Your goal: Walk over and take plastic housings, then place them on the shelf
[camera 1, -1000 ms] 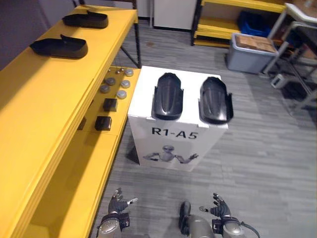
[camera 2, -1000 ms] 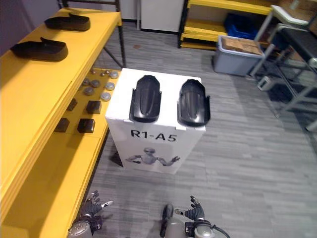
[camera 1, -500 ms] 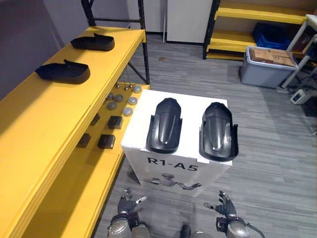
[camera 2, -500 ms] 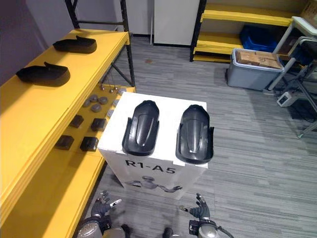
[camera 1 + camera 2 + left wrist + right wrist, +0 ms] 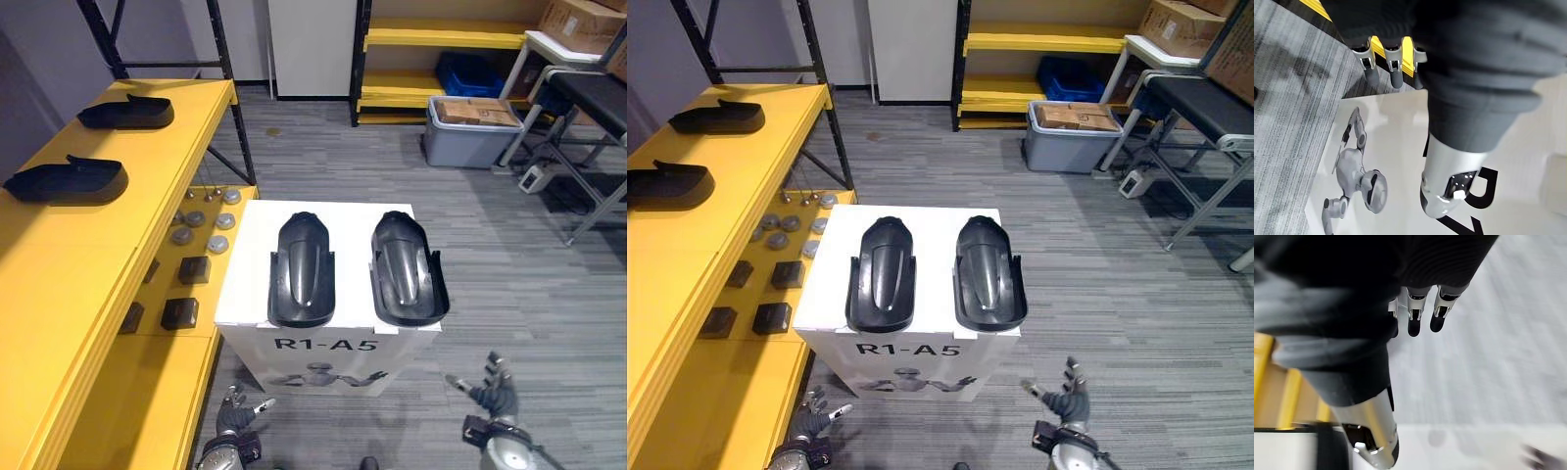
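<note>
Two black plastic housings lie side by side on top of a white box [image 5: 245, 294]: the left housing [image 5: 302, 268] and the right housing [image 5: 406, 267]. Two more black housings rest on the yellow shelf [image 5: 78, 284] at the left, one nearer [image 5: 67, 180] and one farther [image 5: 125, 112]. My left hand [image 5: 235, 409] hangs low in front of the box with relaxed, empty fingers. Low at the right, my right hand [image 5: 493, 393] is also open and empty.
The yellow shelf's lower level holds small black blocks [image 5: 180, 312] and grey discs [image 5: 218, 244]. A grey bin [image 5: 472, 130] and more yellow shelving [image 5: 441, 39] stand at the back. A metal-legged table [image 5: 578, 98] is at the far right.
The camera has moved, and the box with its housings now sits more centred in view. Both hands stay low and empty; the right one shows farther right.
</note>
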### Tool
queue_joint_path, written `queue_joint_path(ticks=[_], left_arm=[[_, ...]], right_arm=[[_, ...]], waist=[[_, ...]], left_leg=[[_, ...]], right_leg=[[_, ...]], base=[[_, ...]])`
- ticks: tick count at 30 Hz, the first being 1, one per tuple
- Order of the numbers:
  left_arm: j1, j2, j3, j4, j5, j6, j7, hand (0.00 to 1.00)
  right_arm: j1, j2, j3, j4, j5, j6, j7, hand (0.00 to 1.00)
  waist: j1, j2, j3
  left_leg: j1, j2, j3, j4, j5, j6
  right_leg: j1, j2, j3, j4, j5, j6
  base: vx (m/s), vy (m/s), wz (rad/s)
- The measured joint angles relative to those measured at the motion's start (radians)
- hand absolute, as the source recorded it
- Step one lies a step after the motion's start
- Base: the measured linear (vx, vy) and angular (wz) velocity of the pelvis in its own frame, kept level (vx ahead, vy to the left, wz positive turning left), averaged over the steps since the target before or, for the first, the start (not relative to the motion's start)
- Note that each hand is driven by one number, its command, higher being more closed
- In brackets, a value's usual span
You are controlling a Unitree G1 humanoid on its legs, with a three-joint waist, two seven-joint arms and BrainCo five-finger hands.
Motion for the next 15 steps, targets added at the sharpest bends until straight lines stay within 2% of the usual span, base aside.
queue_joint_path(ticks=[3, 8, 11, 15], left_arm=[[-0.001, -0.001, 0.000, -0.004, 0.001, 0.000, -0.011, 0.00], [0.000, 0.007, -0.026, 0.021, 0.035, -0.002, -0.016, 0.00], [-0.001, 0.025, -0.043, 0.061, 0.037, -0.004, -0.019, 0.00], [0.002, 0.051, -0.043, 0.076, 0.037, -0.004, -0.022, 0.00]], right_arm=[[-0.016, -0.009, -0.006, -0.148, -0.044, 0.000, -0.003, 0.00], [-0.113, -0.021, -0.001, -0.200, -0.086, -0.004, -0.004, 0.00], [-0.198, -0.085, 0.036, -0.104, -0.094, -0.009, -0.002, 0.00], [-0.287, -0.113, 0.054, 0.052, -0.127, -0.001, -0.001, 0.00]], waist=[[0.000, -0.001, -0.001], [-0.009, -0.007, -0.005], [-0.002, -0.008, -0.007], [0.013, -0.004, -0.010]], left_leg=[[0.003, -0.004, -0.002, 0.000, -0.006, 0.008], [0.000, -0.019, -0.049, -0.001, -0.009, 0.013], [-0.005, -0.027, -0.067, -0.003, -0.008, 0.015], [-0.019, -0.032, -0.081, -0.005, -0.001, 0.023]], right_leg=[[0.008, 0.000, 0.009, -0.013, 0.003, 0.003], [0.031, -0.009, -0.004, -0.048, 0.006, 0.009], [0.043, -0.012, -0.011, -0.072, 0.017, 0.014], [0.042, -0.013, -0.014, -0.086, 0.028, 0.011]], base=[[0.06, 0.025, -0.02], [0.01, 0.021, 0.18], [-0.03, 0.025, 0.15], [-0.03, 0.002, 0.09]])
